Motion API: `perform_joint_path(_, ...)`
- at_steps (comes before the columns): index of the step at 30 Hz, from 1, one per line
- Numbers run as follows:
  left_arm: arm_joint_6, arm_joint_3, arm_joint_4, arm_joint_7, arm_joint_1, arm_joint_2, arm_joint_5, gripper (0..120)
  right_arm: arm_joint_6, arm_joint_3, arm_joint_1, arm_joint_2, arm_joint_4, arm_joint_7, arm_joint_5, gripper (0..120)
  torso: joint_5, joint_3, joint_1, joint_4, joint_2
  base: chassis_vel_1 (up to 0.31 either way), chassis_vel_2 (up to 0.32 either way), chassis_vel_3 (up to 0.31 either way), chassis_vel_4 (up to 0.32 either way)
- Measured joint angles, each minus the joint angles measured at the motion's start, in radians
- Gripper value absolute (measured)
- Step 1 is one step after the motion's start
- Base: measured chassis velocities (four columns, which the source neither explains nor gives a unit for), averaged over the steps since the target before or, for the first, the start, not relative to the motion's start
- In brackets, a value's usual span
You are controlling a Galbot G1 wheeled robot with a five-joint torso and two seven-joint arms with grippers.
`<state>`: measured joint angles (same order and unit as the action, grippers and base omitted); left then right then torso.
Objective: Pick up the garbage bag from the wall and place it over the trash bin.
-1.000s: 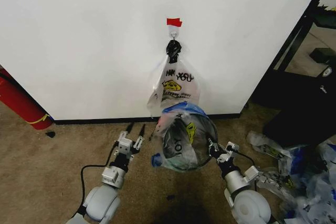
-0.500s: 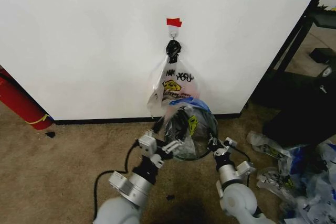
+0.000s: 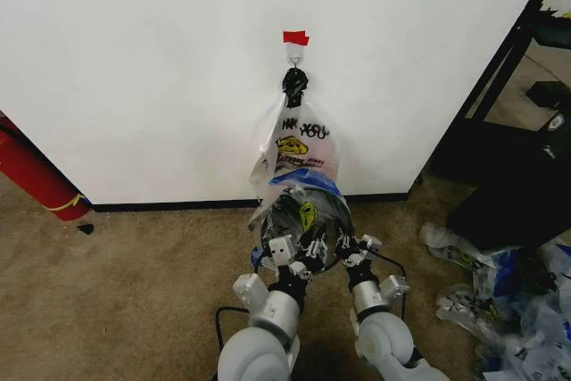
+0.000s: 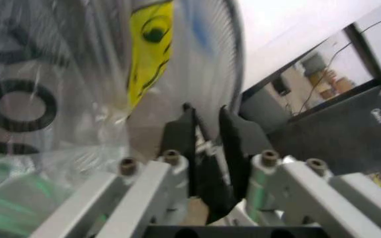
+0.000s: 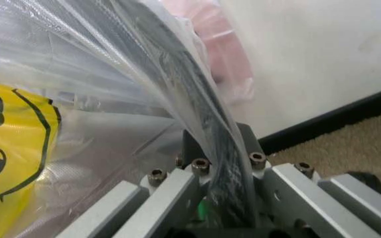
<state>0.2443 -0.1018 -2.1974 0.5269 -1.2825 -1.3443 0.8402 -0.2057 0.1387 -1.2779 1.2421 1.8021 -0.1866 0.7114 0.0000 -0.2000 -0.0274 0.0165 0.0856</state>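
Note:
The black mesh trash bin (image 3: 314, 236) is held off the carpet just in front of the wall (image 3: 134, 60), its mouth tipped toward me. The see-through garbage bag (image 3: 308, 182) with blue patches lies over its rim; a yellow smiley print shows through inside. My left gripper (image 3: 300, 245) is still closing over the bin's mouth, and in the left wrist view its fingers (image 4: 180, 136) stand slightly apart, with no rim between them. My right gripper (image 3: 347, 241) is shut on the near-right rim, and plastic (image 5: 78, 64) covers the black rim (image 5: 177, 64) running between that gripper's fingers (image 5: 251, 136).
A clear "THANK YOU" smiley bag (image 3: 299, 140) hangs from the hook (image 3: 293, 58) under red tape (image 3: 296, 37), right behind the bin. A red cylinder (image 3: 31, 176) leans at the left. Black shelving (image 3: 517, 131) and a pile of plastic bags (image 3: 500, 301) stand on the right.
My left gripper swung in from the left, where it stood open and apart, and is closing over the bin's mouth. The bin with my right gripper shifted left and toward the wall.

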Motion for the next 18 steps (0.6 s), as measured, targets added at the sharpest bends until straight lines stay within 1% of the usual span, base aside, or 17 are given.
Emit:
perform_joint_path(3,0.019,0.003,0.013,0.04,0.031,0.024,0.018,0,0.001,-0.005,0.001,-0.004,0.0,0.001,-0.006,0,0.0,0.0,0.0,0.0001,0.0,0.0,0.0,0.0,0.0)
perform_joint_path(5,0.038,0.005,0.015,0.062,0.046,0.048,0.015,0,0.001,-0.007,-0.001,-0.006,0.004,0.002,-0.01,0,-0.0001,0.0,0.0,0.0001,0.0,0.0,0.0,0.0,0.0)
perform_joint_path(6,0.038,0.005,0.015,0.062,0.046,0.048,0.015,0,0.001,-0.007,-0.001,-0.006,0.004,0.002,-0.01,0,-0.0001,0.0,0.0,0.0001,0.0,0.0,0.0,0.0,0.0)
perform_joint_path(10,0.095,0.004,0.001,0.117,0.064,0.082,0.008,0,0.002,-0.012,-0.008,-0.001,0.02,0.0,-0.022,0,-0.0002,0.0,0.0,0.0,0.0,0.0,0.0,0.0,0.0)
perform_joint_path(13,0.128,0.006,0.004,0.16,0.082,0.08,0.0,0,0.003,-0.027,-0.02,0.021,0.042,-0.014,-0.048,0,-0.0001,0.0,0.0,0.0001,0.0,0.0,0.0,0.0,0.0)
perform_joint_path(16,0.137,0.007,0.01,0.177,0.087,0.076,-0.007,0,0.003,-0.037,-0.025,0.03,0.049,-0.02,-0.067,0,-0.0001,0.0,0.0,0.0,0.0,0.0,0.0,0.0,0.0)
perform_joint_path(18,0.149,0.007,0.018,0.191,0.092,0.072,-0.032,0,0.002,-0.048,-0.032,0.037,0.059,-0.023,-0.092,0,-0.0001,0.0,0.0,0.0001,0.0,0.0,0.0,0.0,0.0)
